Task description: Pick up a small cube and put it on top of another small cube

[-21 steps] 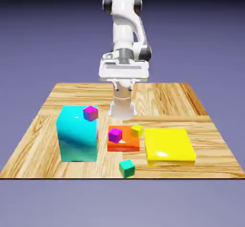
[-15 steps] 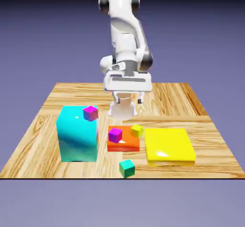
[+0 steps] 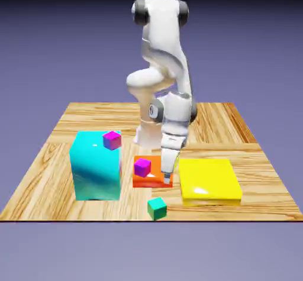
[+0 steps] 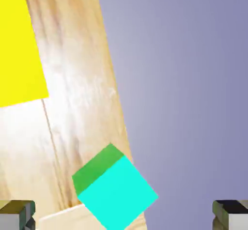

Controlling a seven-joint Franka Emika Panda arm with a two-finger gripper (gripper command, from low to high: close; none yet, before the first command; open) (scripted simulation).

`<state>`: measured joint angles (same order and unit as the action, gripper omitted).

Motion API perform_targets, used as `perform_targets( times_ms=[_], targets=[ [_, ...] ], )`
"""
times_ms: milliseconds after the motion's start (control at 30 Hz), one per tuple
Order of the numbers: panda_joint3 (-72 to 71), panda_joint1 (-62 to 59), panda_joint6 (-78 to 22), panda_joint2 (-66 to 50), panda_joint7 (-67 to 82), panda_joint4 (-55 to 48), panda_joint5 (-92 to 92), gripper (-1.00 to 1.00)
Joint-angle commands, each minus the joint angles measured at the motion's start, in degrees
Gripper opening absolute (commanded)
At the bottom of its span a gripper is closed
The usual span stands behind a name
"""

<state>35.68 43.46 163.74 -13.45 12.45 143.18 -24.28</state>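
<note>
Teal cube [image 3: 157, 207] | at table [image 3: 53, 173] front edge, untouched | gripper [image 4: 124, 214] jaws wide apart, empty | risk: off-centre close nudges cube over edge

You see a wooden surface [image 3: 65, 155] carrying a big cyan block [image 3: 96, 166], an orange slab [image 3: 148, 180] and a yellow slab [image 3: 209, 180]. The small teal cube [image 3: 157, 207] sits near its front edge.

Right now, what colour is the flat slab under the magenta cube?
Orange slab, clearest in the exterior view.
</note>
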Motion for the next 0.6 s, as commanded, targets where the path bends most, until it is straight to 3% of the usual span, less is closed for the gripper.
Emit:
perform_targets(
  times_ms=[0,200,433,467,567],
  targets=[
    [1.6,1.9,-0.5,-2.1,2.5,-0.8,-1.1,0.00],
    [9.9,11.9,-2.8,-12.8,15.2,-4.9,-6.7,0.00],
    [4.3,4.1,5.9,-24.5,15.0,-8.7,-4.4,0.00],
    [4.3,4.1,5.9,-24.5,15.0,-8.7,-4.4,-1.00],
    [6.3,6.8,2.8,-20.4,15.1,-7.4,-5.2,-1.00]
  ],
)
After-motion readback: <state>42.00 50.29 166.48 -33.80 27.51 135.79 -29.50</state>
